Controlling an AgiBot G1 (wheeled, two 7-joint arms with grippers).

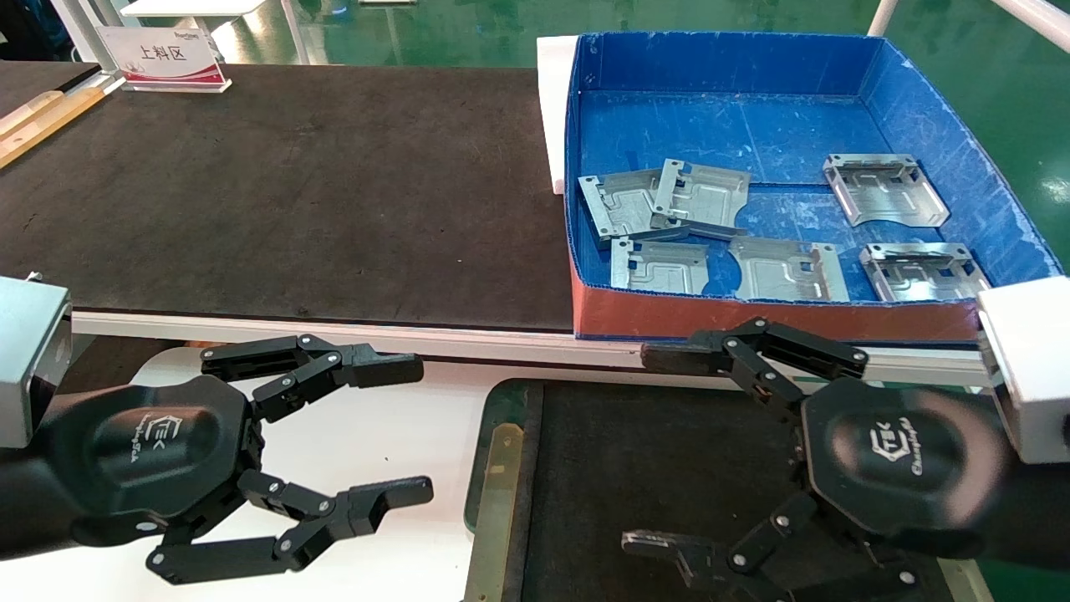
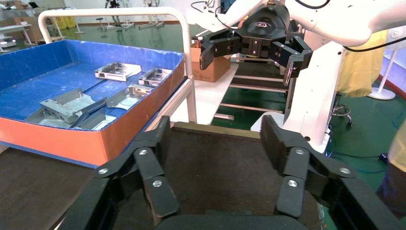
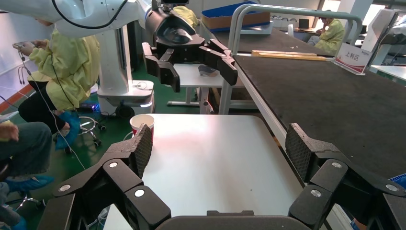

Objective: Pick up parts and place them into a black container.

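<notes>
Several silver-grey stamped metal parts lie in the blue-walled box; they also show in the left wrist view. The black container, with a dark green rim and a brass rail, sits at the front centre with nothing showing on its visible floor. My left gripper hangs open and empty over the white table, left of the container. My right gripper hangs open and empty above the container, just in front of the box's red front.
A long black mat covers the bench left of the blue box. A white sign stands at its back left. A white table lies under my left gripper, with a paper cup at its edge. People sit nearby.
</notes>
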